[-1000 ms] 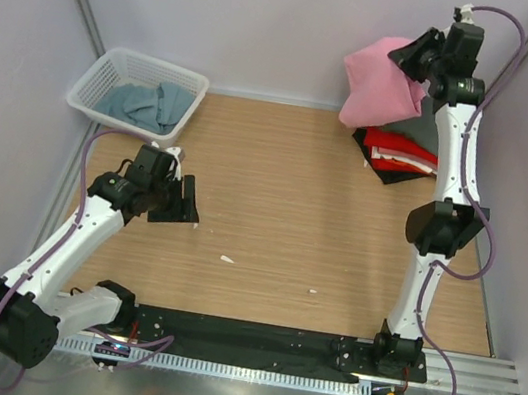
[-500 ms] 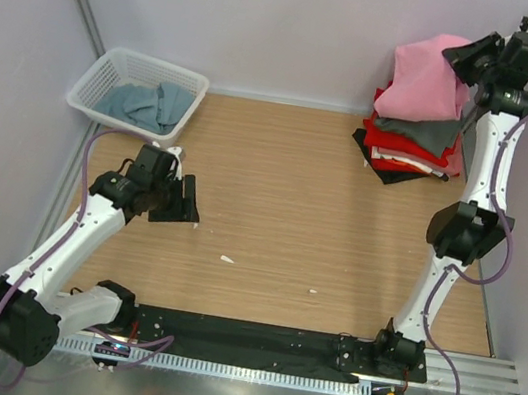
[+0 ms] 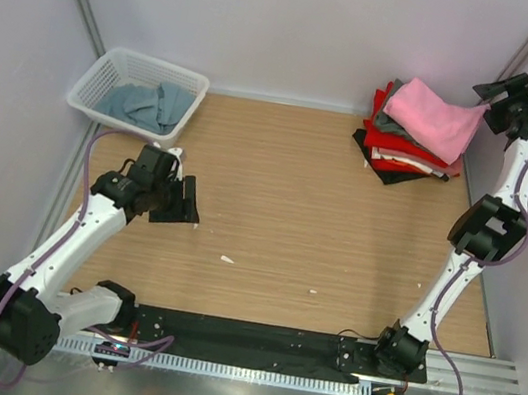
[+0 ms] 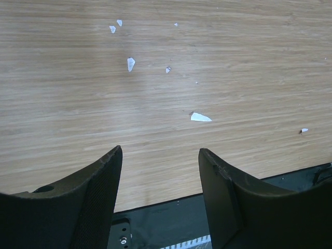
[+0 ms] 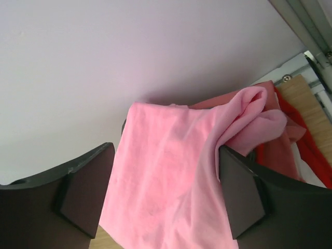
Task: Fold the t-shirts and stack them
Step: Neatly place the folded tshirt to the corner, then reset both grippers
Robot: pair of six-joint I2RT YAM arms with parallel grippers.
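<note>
Top view: high, near edge, whole table (image 3: 295, 193). Left wrist: close above same table. Right wrist: near pink t-shirt (image 5: 166, 171).

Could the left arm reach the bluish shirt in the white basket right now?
Probably yes: the left gripper is open and empty, the basket is open-topped, and the bluish shirt lies uncovered with nothing between them.

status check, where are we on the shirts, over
Left gripper open, empty, over the table. Right gripper open at edge of pink t-shirt, which lies atop the stack. Grey-blue shirt in basket; nothing blocking.
</note>
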